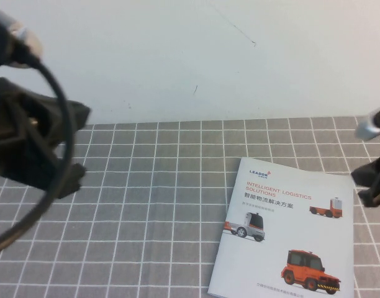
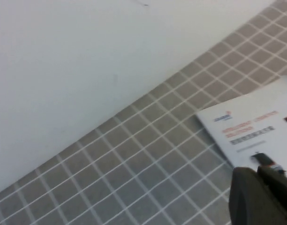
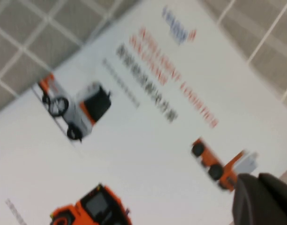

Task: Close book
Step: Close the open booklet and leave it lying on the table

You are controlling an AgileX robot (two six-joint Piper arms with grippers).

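While the book (image 1: 286, 236) lies flat and shut with its white front cover facing up, it sits at about 4 o'clock on the desk (image 1: 146, 205) in the high view. It is turned slightly clockwise, and its lower edge runs out of the picture. The cover carries the name LEADOR, the orange-red words INTELLIGENT LOGISTICS SOLUTIONS, a line of Chinese characters and three vehicles: a grey-white one at its 9 o'clock edge, a flat orange one at 2 o'clock and a rounded orange one at 5 o'clock.

The desk is covered by a grey surface ruled with thin white lines into small squares. Behind it, from 10 to 2 o'clock, rises a plain white wall (image 1: 190, 56) with a few faint dark specks.

The left pincer (image 1: 75, 146) hangs at 9 o'clock, a big dark blurred mass well apart from the book, with a black cable (image 1: 63, 105) looping over the arm. Whether it is spread or pressed together cannot be told.

The right pincer (image 1: 367, 185) stands at 3 o'clock, just beside the book's upper right corner. Its state cannot be told either, nor whether it touches the cover. In the right wrist view the cover fills nearly the whole picture.
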